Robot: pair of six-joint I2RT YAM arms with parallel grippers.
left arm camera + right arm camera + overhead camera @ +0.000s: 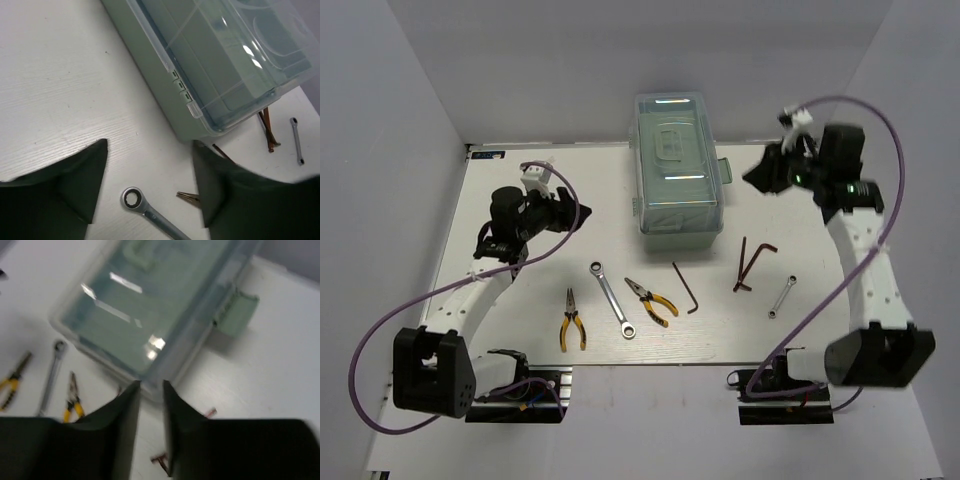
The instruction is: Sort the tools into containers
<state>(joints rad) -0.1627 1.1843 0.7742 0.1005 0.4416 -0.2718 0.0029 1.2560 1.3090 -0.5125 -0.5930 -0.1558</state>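
Observation:
The pale green toolbox (680, 165) stands closed at the back centre, its latch (723, 172) on the right side. In front of it lie two yellow-handled pliers (572, 320) (652, 300), a long wrench (612, 298), a black hex key (685, 288), dark-red hex keys (752, 262) and a short wrench (781, 297). My left gripper (560, 205) is wide open and empty left of the box, above the long wrench's ring end (134, 200). My right gripper (760, 175) hovers right of the latch (237, 315), its jaws nearly together with nothing between them.
White walls enclose the table on the left, back and right. The toolbox (220, 55) fills the upper right of the left wrist view. Purple cables loop from both arms. The right wrist view is blurred.

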